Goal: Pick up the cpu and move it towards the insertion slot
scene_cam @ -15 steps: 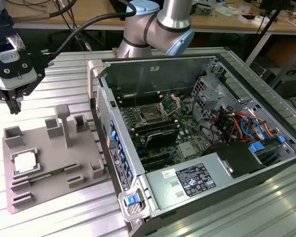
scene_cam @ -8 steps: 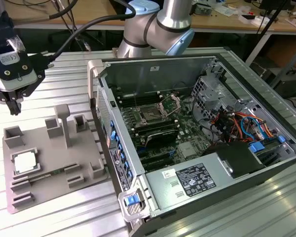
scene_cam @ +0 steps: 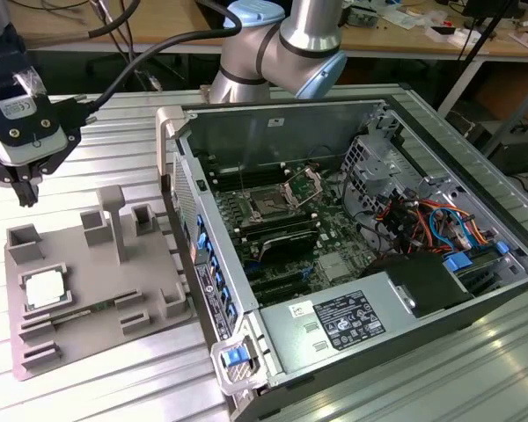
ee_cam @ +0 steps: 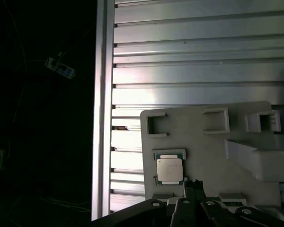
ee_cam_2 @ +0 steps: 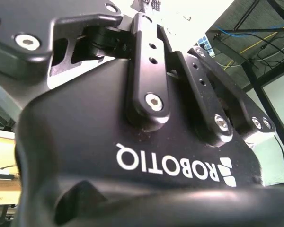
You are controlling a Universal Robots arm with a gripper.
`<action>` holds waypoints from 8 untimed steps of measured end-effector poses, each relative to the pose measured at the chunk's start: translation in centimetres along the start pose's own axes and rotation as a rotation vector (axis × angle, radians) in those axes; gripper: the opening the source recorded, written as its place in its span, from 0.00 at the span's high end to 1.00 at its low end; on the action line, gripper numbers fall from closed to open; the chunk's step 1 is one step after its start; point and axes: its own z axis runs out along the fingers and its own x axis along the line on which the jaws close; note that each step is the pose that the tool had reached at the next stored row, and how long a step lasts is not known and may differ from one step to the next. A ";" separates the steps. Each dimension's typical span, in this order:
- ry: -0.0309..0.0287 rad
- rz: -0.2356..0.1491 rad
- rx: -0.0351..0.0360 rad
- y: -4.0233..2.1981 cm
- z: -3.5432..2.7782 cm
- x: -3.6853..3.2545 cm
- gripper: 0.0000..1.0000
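Silvery flat square cpu (scene_cam: 44, 288) is lying in grey plastic tray (scene_cam: 88, 268), likely light, stiff, fragile, edge-grip only; black end effector (scene_cam: 22, 188) is hovering nearby, apparently closed, empty.

Closed above cpu (scene_cam: 44, 288); post (scene_cam: 113, 221) nearby

Arm (scene_cam: 310, 40) is the usual silver tubing with pale blue joint caps, thick black cables (scene_cam: 123, 75) looping off it. The tool (scene_cam: 23, 192) is chunky matte black with a white label, silver hex screws (ee_cam_2: 154, 102) and white lettering.
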 end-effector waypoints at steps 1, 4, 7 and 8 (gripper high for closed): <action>0.0001 0.000 0.0000 0.00 0.02 0.00 0.89; 0.0000 0.000 0.0000 0.00 0.09 0.00 0.89; 0.0000 0.000 0.0000 -0.01 0.16 0.00 0.89; -0.0001 0.000 0.0000 -0.01 0.19 0.00 0.89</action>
